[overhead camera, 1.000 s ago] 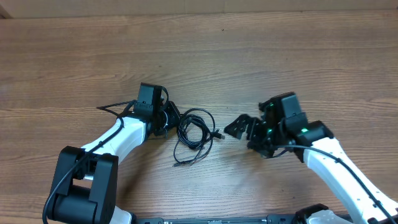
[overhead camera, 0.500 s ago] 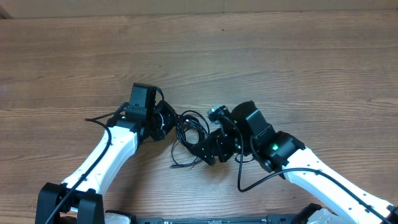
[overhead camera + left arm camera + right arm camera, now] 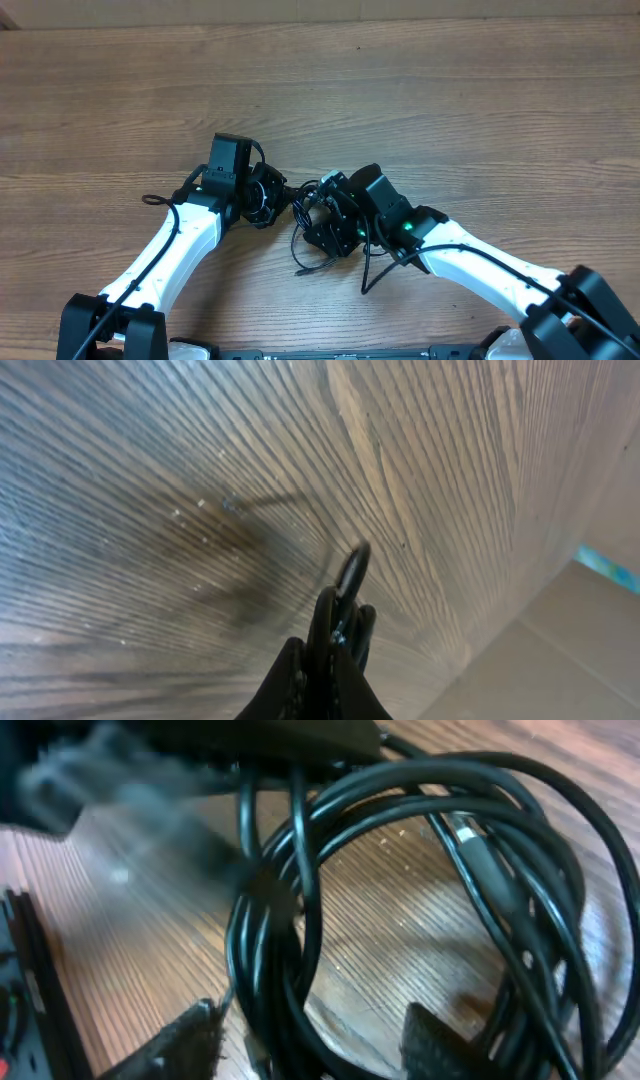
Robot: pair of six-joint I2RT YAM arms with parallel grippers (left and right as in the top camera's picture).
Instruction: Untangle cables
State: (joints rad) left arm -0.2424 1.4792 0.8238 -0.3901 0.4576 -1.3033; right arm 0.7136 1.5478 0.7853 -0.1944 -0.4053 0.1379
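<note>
right gripper (image 3: 305, 1045) now astride cables (image 3: 265, 960)

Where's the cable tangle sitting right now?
In the overhead view, the cables lie near the centre of the table, bunched between the left tool and the right tool, with one loose end trailing toward the robot's base.

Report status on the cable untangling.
Left gripper shut, pinching a cable loop. Right gripper open, straddling the tangled cables. No obstruction seen.
</note>
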